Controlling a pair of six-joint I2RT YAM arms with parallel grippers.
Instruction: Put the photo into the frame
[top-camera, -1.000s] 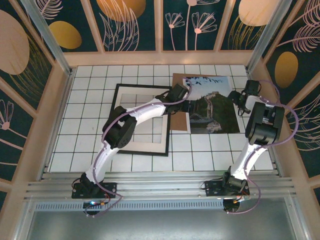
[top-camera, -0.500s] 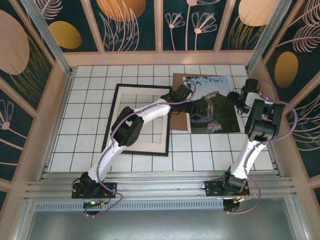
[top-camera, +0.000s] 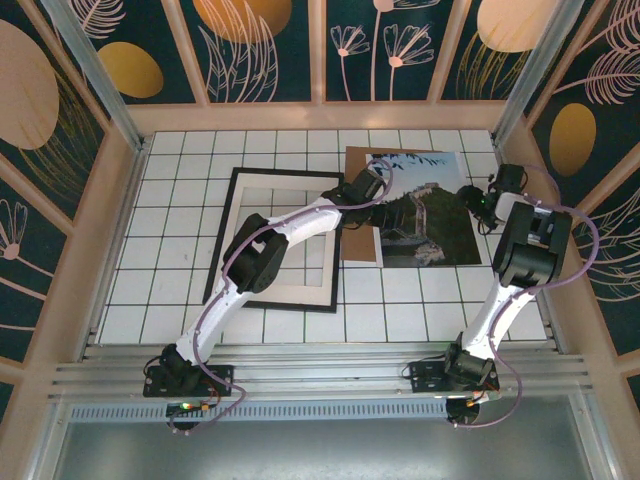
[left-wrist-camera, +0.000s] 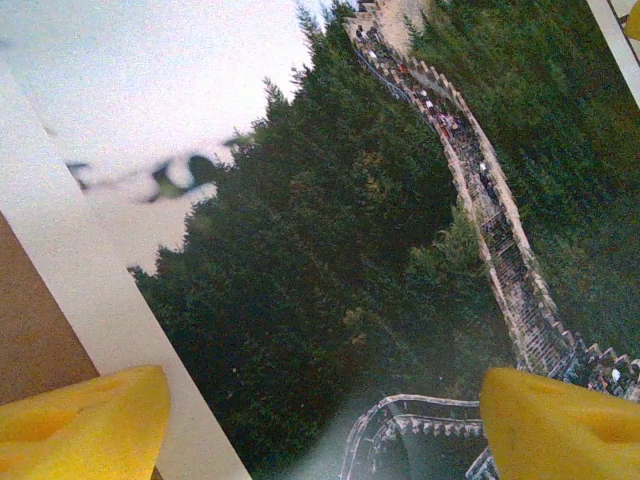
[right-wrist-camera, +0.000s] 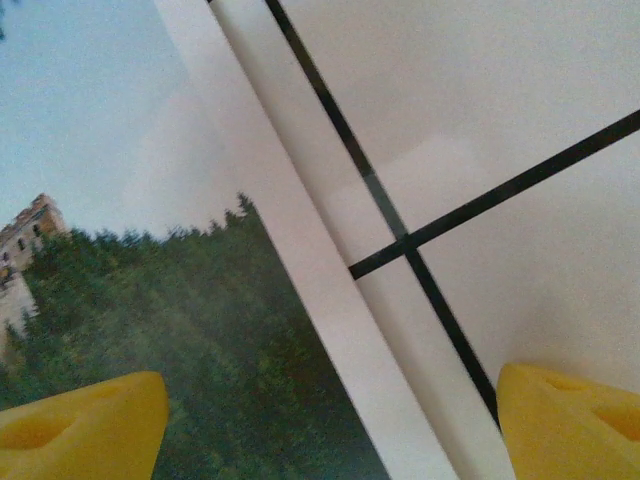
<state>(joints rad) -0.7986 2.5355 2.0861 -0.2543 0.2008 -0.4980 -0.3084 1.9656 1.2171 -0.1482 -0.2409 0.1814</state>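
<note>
The photo (top-camera: 425, 220) lay face up on a brown board (top-camera: 358, 245) toward one o'clock on the tiled table (top-camera: 180, 200), with the frame (top-camera: 285, 291) at its nine o'clock. The left gripper (left-wrist-camera: 320, 420) had its jaws spread over the photo's left border. The right gripper (right-wrist-camera: 330, 420) had its jaws spread astride the right edge.

Black frame (top-camera: 223, 235), green-and-blue white-bordered photo (top-camera: 430, 225), white black-gridded table (top-camera: 180, 200)

Wall-and-hills photo (top-camera: 430, 235) face up, partly on brown board (top-camera: 358, 245), just right of empty black frame (top-camera: 222, 238).
</note>
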